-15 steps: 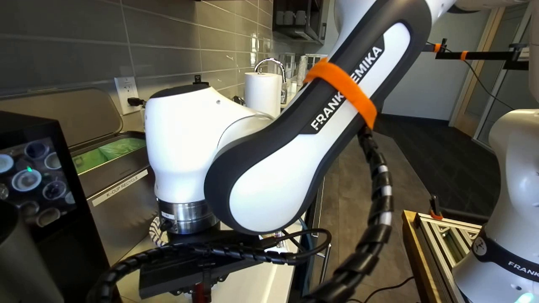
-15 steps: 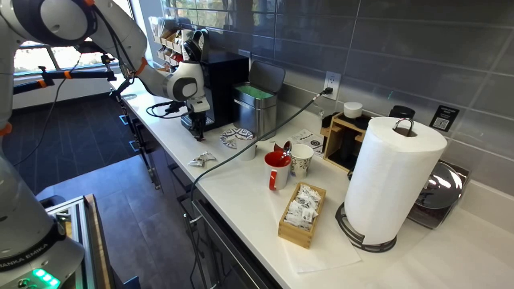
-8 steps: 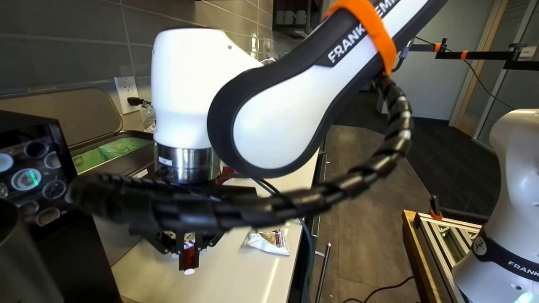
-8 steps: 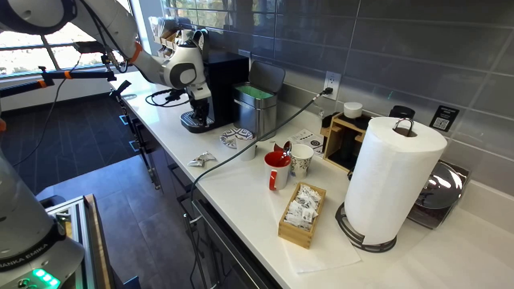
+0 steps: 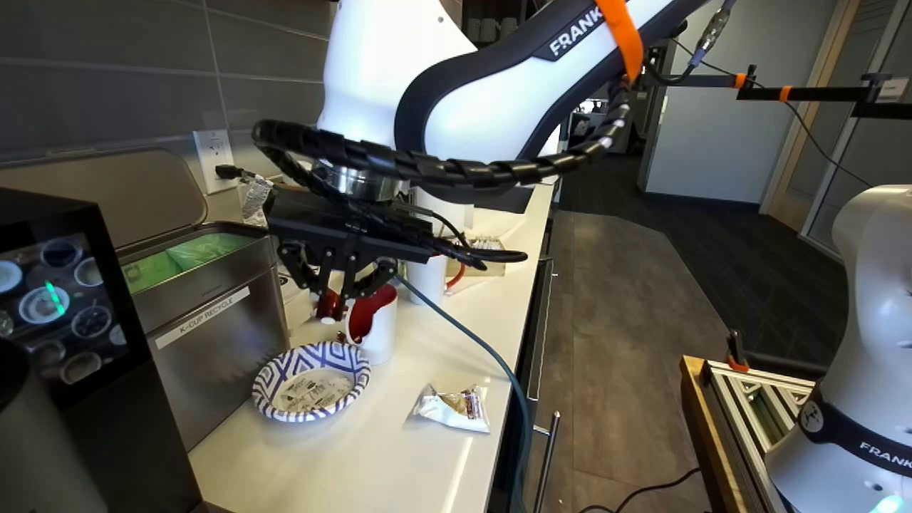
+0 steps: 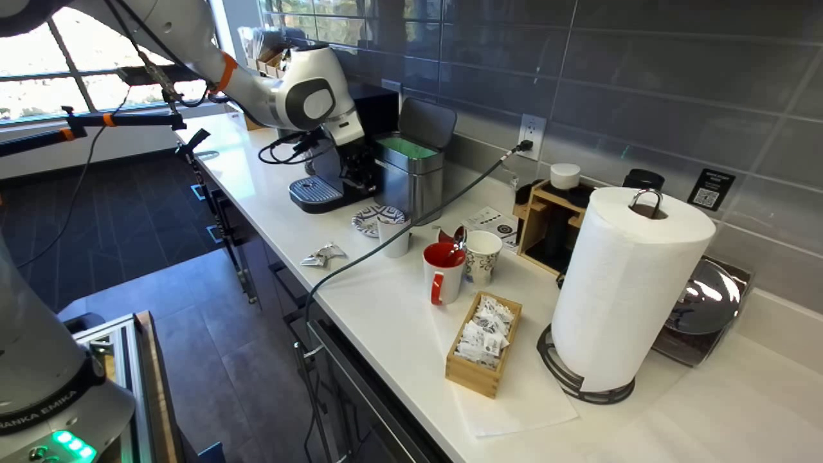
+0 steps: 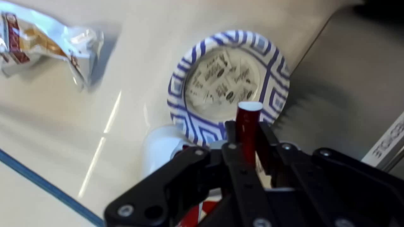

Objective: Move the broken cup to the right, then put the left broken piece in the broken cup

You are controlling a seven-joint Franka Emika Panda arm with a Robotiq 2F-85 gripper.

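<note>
Broken cup [image 5: 377, 331]: white outside, red within, ragged at the rim; it stands upright on the counter [image 5: 399, 456], just beside the blue-and-white patterned plate [image 7: 177, 85];
Red broken piece [image 7: 247, 135]: a rounded bar with a white end, perhaps the cup's handle; it is up in the air, white end down, not yet in the cup;
Robotiq gripper [image 5: 330, 305]: fingers clamped on the red broken piece, one on each side of it;
Piece into cup: this looks like the step in hand; travel above the ragged rim, since a knock could tip the cup; the wrist view sets the piece's tip over the plate's edge, so shift across until it centres over the cup; then lower slowly and let go only with the tip well inside, away from the broken-down side, where it might roll out;
Steel K-cup bin [image 5: 221, 363]: tall, lid raised, close by the gripper; turn the wrist clear of it;
Cord [image 7: 47, 186]: runs between the broken cup and the red-handled mug [image 6: 443, 280]; overshooting risks snagging it;
Red-handled mug: red inside too; not the target;
Snack packet [image 5: 454, 407]: near the counter's front edge, well apart from the cup.
</note>
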